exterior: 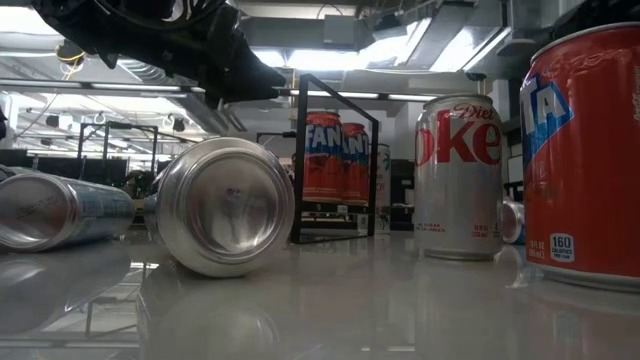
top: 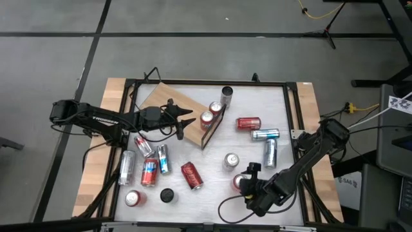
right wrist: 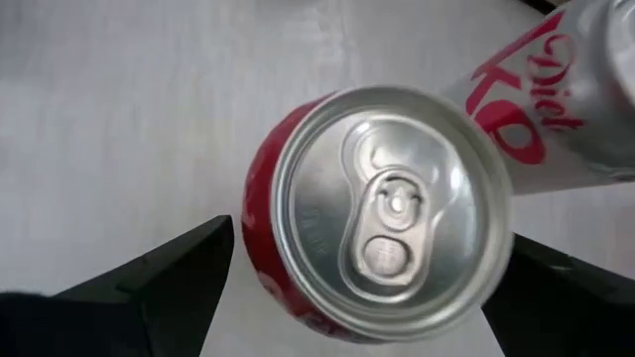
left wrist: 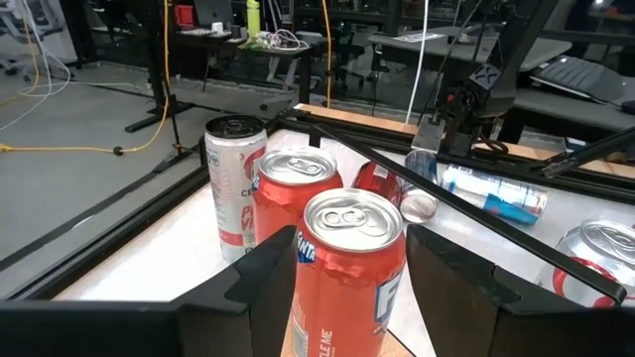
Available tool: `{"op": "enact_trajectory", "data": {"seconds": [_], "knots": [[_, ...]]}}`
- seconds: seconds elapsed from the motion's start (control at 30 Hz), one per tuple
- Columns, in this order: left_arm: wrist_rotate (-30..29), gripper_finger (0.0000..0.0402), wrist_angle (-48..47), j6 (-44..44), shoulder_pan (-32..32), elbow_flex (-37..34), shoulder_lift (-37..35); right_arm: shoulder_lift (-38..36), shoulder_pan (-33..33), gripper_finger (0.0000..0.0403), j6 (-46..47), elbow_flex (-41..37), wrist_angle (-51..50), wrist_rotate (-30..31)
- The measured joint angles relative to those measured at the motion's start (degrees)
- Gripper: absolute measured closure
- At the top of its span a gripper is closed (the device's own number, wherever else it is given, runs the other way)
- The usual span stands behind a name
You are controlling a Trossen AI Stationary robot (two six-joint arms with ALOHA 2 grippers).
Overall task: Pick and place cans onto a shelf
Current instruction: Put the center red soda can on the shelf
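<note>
Grey workshop floor surrounds a white tabletop (top: 257,106) with wooden strips along its two sides. Near the table's far left corner lies the shelf (top: 168,103), a light-brown wooden board with a thin black frame at the end facing the table's middle.

Three cans stand upright at that framed end: two red ones (top: 207,118) and, toward the far edge, a pale slim can (top: 226,93). These look like the placed ones, so the job seems only begun.

The left gripper (top: 188,124) reaches across the board from the left side. In its wrist view its dark fingers (left wrist: 260,266) stand apart, seemingly one on each side of the nearest red can (left wrist: 349,260). But they stop short of the can and hold nothing.

Most cans are yet to be moved. A cluster lies tipped over near the left side and the near left corner (top: 149,171). An upright can with a black top stands among them. A red can (top: 248,122) and two silver ones (top: 265,135) lie toward the right side, and a silver Diet Coke can (top: 231,161) stands in the middle.

The right gripper (top: 252,182) is near the table's near edge, right of centre. It hovers with its fingers spread wide on either side of an upright red can (right wrist: 382,213), pointing down at a slant at its top and gripping nothing.
</note>
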Motion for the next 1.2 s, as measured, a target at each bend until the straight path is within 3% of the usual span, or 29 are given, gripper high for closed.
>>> {"op": "enact_trajectory", "data": {"seconds": [1.2], "knots": [[0.0, 0.0219, 0.0, 0.0, 0.0, 0.0, 0.0, 0.6, -1.9, 0.0029, -2.0, 0.0, 0.5, 0.3]]}}
